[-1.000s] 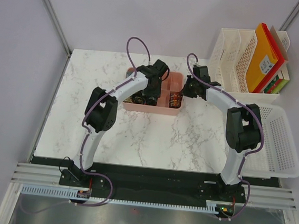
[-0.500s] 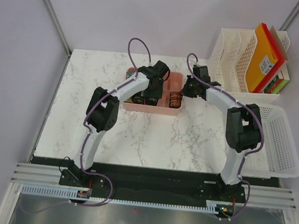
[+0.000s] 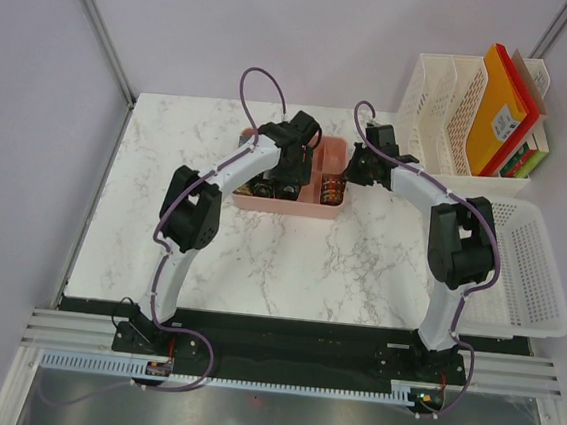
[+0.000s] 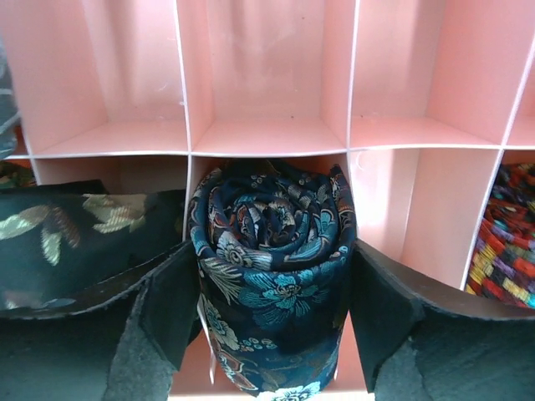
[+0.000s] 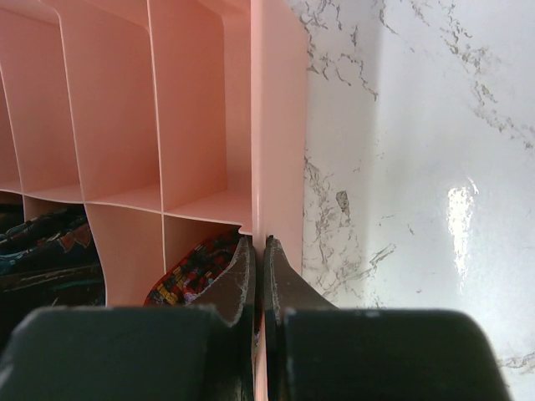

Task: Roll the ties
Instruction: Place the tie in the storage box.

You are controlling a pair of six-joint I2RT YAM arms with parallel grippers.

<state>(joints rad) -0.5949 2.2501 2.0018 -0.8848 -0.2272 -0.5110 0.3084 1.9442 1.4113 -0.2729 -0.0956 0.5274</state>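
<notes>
My left claw (image 4: 274,284) is opening around the blue floral tie (image 4: 272,225), one finger against each side of the coil. The roll sits in the middle cell of the near row of the pink tray (image 5: 276,125). My right claw (image 5: 259,251) is pinched nearly flat on the tray's end wall, with the marble tabletop (image 5: 418,125) just beyond. I judge that it is there to pin the tray so it cannot slide as the coil goes in. A dark leaf-patterned tie (image 4: 75,234) fills the cell to the left, and a multicoloured tie (image 5: 196,263) sits in the end cell by the right claw.
</notes>
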